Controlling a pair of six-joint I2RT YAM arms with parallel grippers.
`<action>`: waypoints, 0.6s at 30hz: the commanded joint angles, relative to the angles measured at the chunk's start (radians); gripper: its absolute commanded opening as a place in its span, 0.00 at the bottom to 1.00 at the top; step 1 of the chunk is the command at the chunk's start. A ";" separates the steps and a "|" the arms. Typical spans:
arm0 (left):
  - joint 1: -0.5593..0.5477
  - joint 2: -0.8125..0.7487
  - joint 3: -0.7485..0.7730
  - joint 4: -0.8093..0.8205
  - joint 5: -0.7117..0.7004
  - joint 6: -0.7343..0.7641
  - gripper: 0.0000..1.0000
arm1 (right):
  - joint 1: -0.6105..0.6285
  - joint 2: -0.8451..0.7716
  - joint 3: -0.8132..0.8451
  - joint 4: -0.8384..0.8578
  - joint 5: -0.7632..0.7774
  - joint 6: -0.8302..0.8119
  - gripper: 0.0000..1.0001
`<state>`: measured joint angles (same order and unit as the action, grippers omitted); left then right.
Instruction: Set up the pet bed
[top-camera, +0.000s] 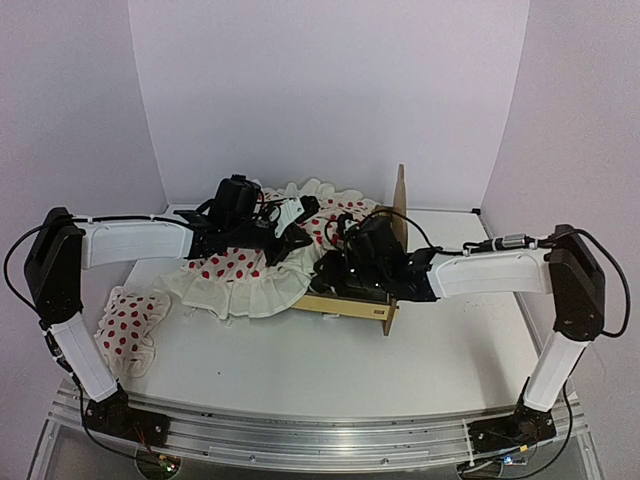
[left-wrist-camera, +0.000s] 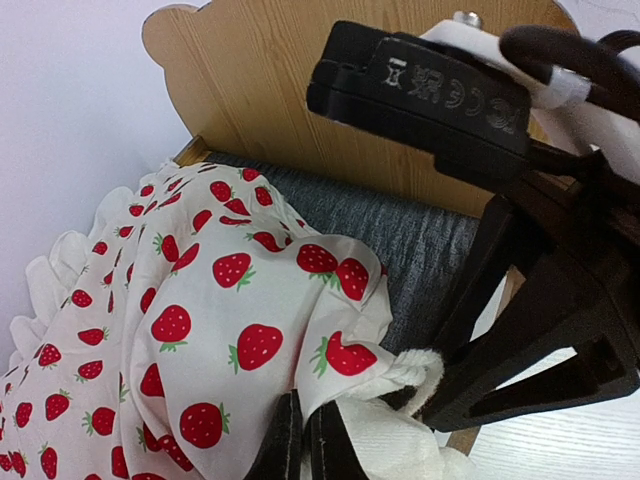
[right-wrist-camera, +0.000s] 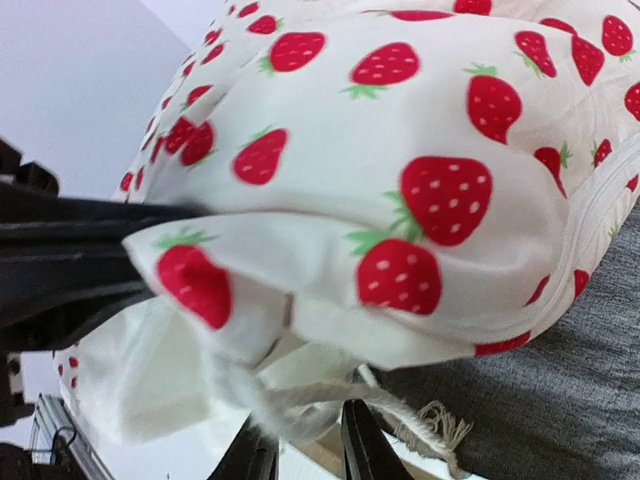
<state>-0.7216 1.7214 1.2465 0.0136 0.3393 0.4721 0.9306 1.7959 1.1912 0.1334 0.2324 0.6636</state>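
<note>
The pet bed (top-camera: 345, 305) stands mid-table, a light plywood frame with its scalloped headboard (left-wrist-camera: 260, 80) upright and a dark grey mattress pad (left-wrist-camera: 420, 240). A cream ruffled cloth (top-camera: 235, 275) printed with red strawberries is draped from the bed's left side onto the table. My left gripper (left-wrist-camera: 305, 440) is shut on a fold of that cloth (left-wrist-camera: 210, 300) just above the mattress. My right gripper (right-wrist-camera: 310, 450) is close beside it, its fingers part open at a white twisted cord hanging by the cloth over the grey pad (right-wrist-camera: 540, 400).
A small strawberry-print pillow (top-camera: 128, 322) lies on the table at the near left, beside the left arm. The two wrists crowd together over the bed (top-camera: 330, 245). White walls close in the back and sides.
</note>
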 joint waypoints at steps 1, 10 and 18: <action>-0.001 -0.028 0.010 0.050 0.002 0.002 0.00 | 0.000 0.048 0.030 0.066 0.081 0.052 0.22; -0.001 -0.029 0.006 0.053 -0.004 0.005 0.00 | 0.000 0.062 0.035 0.061 0.063 0.083 0.07; 0.001 -0.032 -0.008 0.061 -0.006 0.008 0.00 | 0.000 -0.034 -0.002 -0.090 0.092 0.067 0.04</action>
<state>-0.7216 1.7214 1.2465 0.0245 0.3368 0.4728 0.9310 1.8499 1.1844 0.1411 0.2940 0.7386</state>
